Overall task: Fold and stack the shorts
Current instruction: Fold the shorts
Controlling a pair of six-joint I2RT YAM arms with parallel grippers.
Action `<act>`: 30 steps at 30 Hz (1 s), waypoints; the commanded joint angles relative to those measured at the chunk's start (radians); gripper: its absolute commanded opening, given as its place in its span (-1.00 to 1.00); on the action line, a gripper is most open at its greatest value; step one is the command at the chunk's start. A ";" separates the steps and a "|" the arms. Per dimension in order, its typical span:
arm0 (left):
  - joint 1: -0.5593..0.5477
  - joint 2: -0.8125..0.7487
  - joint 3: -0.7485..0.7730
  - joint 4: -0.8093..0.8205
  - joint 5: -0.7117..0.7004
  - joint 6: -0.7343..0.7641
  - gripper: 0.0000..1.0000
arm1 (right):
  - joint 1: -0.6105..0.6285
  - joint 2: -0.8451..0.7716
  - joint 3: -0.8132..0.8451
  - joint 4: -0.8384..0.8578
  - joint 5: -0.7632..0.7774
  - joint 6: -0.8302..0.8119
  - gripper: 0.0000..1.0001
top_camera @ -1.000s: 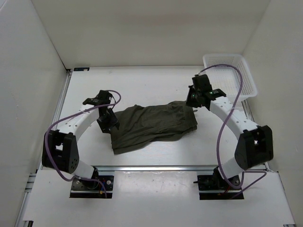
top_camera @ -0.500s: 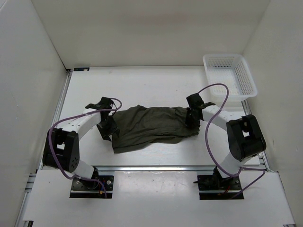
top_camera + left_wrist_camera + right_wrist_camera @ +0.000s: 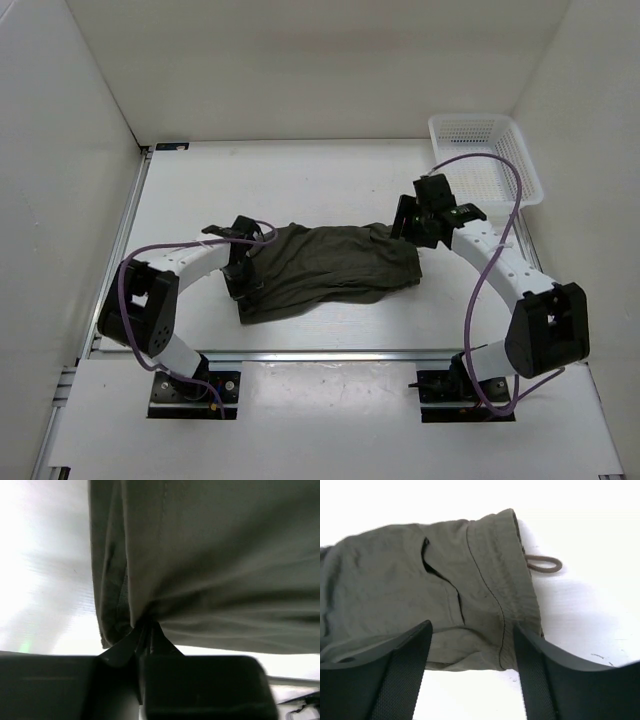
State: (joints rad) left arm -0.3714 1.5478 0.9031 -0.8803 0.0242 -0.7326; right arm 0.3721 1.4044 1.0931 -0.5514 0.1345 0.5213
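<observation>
The dark olive shorts (image 3: 325,268) lie crumpled lengthwise on the white table, waistband end to the right. My left gripper (image 3: 241,281) is at their left edge. The left wrist view shows it (image 3: 145,631) shut on a pinch of the shorts (image 3: 215,555), with the fabric gathered into folds at the tips. My right gripper (image 3: 408,228) hovers at the right end. In the right wrist view it (image 3: 472,642) stands open, nothing between the fingers (image 3: 412,647), with the shorts (image 3: 410,580) lying just beyond them. A drawstring loop (image 3: 545,564) pokes out from the waistband.
A white plastic basket (image 3: 520,165) stands at the back right corner, behind the right arm. White walls close in the table on the left, back and right. Purple cables loop over both arms.
The right gripper has opened, let go of the shorts' right end and drawn back a little. The left gripper has slid right onto the left edge and shut on the fabric.
</observation>
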 commanded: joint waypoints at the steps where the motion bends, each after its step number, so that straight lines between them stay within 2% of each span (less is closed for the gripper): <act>1: -0.021 0.008 -0.047 0.003 0.014 -0.021 -0.79 | -0.007 0.024 -0.044 -0.006 -0.080 -0.018 0.36; 5: -0.041 -0.001 -0.069 0.003 0.014 -0.039 -0.79 | 0.013 0.050 -0.082 0.033 -0.092 -0.018 0.29; 8: -0.052 -0.051 -0.069 -0.011 0.023 -0.051 -0.79 | 0.013 0.073 -0.137 0.045 -0.081 0.002 -0.03; 9: -0.052 -0.070 -0.069 -0.011 0.023 -0.051 -0.79 | 0.013 0.073 -0.156 0.045 -0.064 0.012 -0.19; 10: -0.052 -0.080 -0.069 -0.026 0.013 -0.060 -0.79 | 0.013 0.073 -0.191 0.045 -0.053 0.013 -0.46; 13: -0.052 -0.089 -0.046 -0.051 -0.006 -0.060 -0.79 | 0.013 0.082 -0.248 0.045 -0.016 0.025 -0.77; 18: -0.052 -0.089 -0.026 -0.085 -0.038 -0.051 -0.79 | 0.013 0.094 -0.266 0.035 0.045 0.025 -0.99; 25: -0.052 -0.158 0.028 -0.166 -0.073 -0.074 -0.79 | 0.013 0.041 -0.266 -0.004 0.119 0.011 -0.99; 26: -0.052 -0.169 0.037 -0.166 -0.073 -0.074 -0.74 | 0.013 0.021 -0.266 -0.015 0.119 0.011 -0.99; 27: -0.052 -0.169 0.037 -0.178 -0.073 -0.074 -0.57 | 0.013 -0.004 -0.253 -0.015 0.105 0.002 -0.89; 28: -0.052 -0.182 0.052 -0.189 -0.073 -0.064 -0.38 | 0.013 -0.060 -0.242 -0.028 0.082 -0.010 -0.69; 29: -0.052 -0.193 0.072 -0.189 -0.073 -0.064 -0.12 | 0.013 -0.086 -0.219 -0.041 0.082 -0.010 -0.09; 30: -0.052 -0.193 0.082 -0.203 -0.073 -0.050 0.43 | 0.013 -0.111 -0.204 -0.050 0.082 -0.010 0.27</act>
State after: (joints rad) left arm -0.4194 1.4063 0.9310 -1.0439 -0.0204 -0.7898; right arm 0.3874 1.3933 0.8413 -0.5491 0.1806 0.5400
